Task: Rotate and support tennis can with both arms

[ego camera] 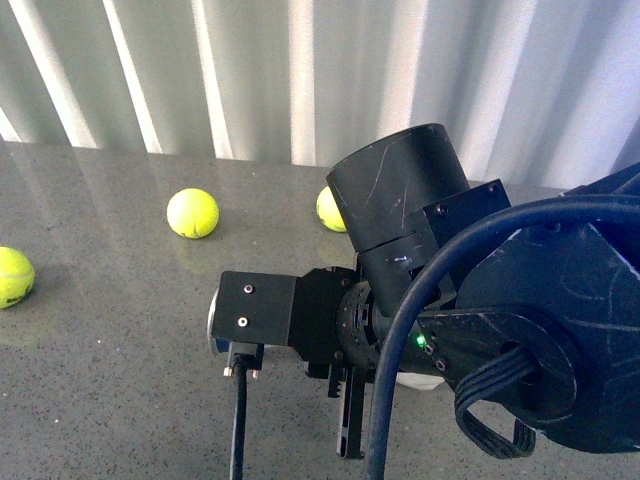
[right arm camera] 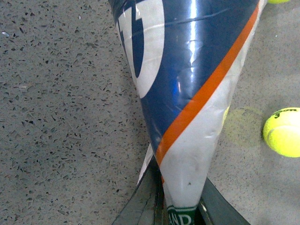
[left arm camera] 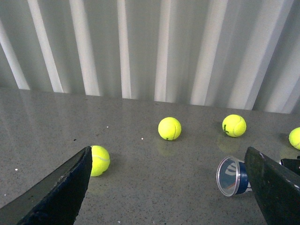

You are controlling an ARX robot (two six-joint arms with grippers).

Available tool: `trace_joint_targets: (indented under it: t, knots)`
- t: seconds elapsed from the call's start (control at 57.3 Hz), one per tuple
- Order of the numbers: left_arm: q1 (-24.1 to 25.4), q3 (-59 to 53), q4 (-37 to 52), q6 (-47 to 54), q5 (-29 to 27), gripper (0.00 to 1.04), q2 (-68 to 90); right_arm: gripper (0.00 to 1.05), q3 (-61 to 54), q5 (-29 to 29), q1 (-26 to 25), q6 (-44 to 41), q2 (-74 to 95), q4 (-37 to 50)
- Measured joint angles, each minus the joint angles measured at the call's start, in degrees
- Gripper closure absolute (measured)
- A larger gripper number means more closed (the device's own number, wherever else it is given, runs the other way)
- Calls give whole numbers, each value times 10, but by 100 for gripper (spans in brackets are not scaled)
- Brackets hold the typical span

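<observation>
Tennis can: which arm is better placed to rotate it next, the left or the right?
Right. The right tool grips the tennis can between its fingers. The left tool is open, apart from the can, holding nothing.

The right arm fills the front view and reaches across toward the left, with its wrist low. The right gripper clamps one end of the tennis can. The left gripper holds its fingers wide apart.
</observation>
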Motion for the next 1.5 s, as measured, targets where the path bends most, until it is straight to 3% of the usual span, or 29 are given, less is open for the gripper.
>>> trace_joint_targets:
  t: [0.209,0.471,0.75,1.291,1.5]
  knots:
    - [0,0,0,0,0,7,0,99,-1,5,-10,-14,10,6]
    - [0,0,0,0,0,7,0,48,-11,6,-14,-18,12,18]
    - [0,0,0,0,0,7,0,5,-30,7,-18,-12,-9,19]
    - [0,0,0,0,0,7,0,7,-88,-6,-37,34,-97,-4]
    - [0,0,0,0,0,7,0,7,-156,-23,-70,77,-187,35]
